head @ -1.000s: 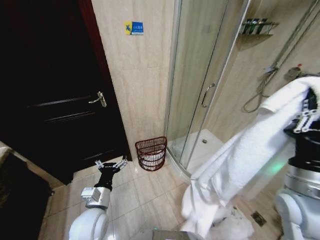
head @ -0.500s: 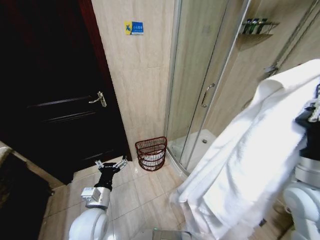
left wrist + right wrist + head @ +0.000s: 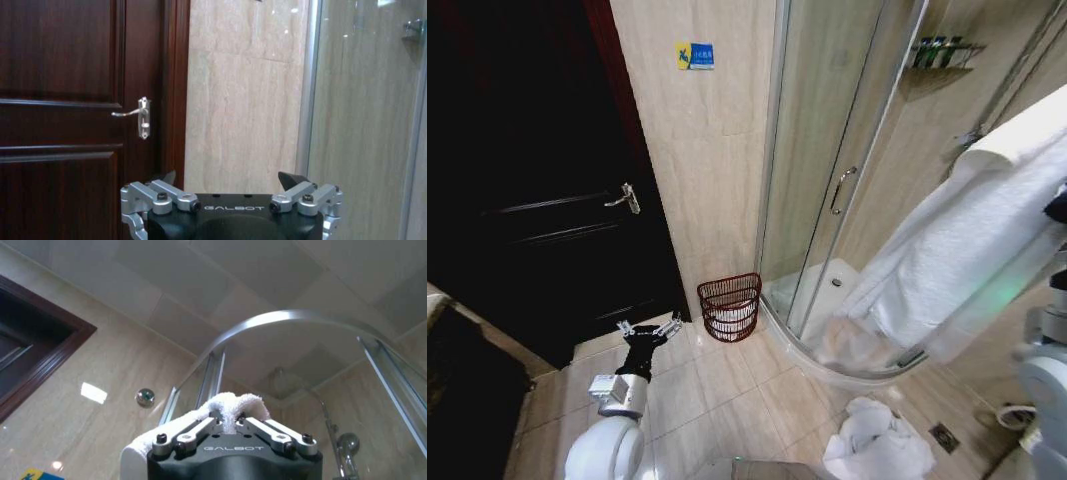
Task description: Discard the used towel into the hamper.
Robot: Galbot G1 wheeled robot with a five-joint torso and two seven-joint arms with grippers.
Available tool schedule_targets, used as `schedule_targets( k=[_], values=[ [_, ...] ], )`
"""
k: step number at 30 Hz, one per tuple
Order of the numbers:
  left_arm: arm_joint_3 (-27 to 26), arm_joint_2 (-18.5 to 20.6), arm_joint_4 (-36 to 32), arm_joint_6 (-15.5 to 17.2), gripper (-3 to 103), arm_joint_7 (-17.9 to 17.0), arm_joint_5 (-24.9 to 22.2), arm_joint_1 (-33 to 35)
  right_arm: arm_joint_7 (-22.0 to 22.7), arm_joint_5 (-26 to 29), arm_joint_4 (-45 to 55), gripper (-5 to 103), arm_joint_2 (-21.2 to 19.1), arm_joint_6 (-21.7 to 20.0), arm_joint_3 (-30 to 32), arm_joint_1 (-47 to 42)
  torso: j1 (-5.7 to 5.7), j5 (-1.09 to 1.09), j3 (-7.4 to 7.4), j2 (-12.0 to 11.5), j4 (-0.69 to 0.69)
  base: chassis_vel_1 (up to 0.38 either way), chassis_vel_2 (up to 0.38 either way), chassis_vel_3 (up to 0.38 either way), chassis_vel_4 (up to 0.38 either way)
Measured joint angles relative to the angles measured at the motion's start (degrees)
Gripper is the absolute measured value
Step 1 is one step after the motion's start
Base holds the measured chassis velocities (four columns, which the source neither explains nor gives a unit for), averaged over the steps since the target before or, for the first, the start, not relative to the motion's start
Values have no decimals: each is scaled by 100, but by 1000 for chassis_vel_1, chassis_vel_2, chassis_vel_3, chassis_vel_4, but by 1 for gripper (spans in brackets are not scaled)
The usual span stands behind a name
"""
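Hamper (image 3: 729,306): dark red-brown wire basket, on tiled floor against beige wall, between dark door (image 3: 537,200) and glass shower door (image 3: 827,150); something white inside it

Towel (image 3: 967,260): white, held up in the air well to the right of hamper and higher than it, in front of shower; upper end at right edge of head view, lower end hangs toward curved shower threshold, off the floor

Right gripper (image 3: 230,426): raised high, well right of hamper; fingers clamped on a tuft of the towel, which bulges out above the fingertips in right wrist view

Left gripper (image 3: 649,329): lower than right one, near hamper on the door side, well above floor tiles; fingers spread apart, holding nothing; pts toward door and wall in left wrist view (image 3: 227,180)

Second white cloth (image 3: 877,445): crumpled heap on floor, near side of hamper, to its right, apart from held towel

Door handle (image 3: 625,198): metal lever, above hamper and to its left
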Motion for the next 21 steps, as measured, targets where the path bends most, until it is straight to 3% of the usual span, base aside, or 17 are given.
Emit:
schedule_targets(
  k=[21],
  values=[
    [0,0,0,0,100,0,0,0,-137,-100,-68,4,28,86,20,-1,0,0,0,0,0,7,9,9,9]
  ],
)
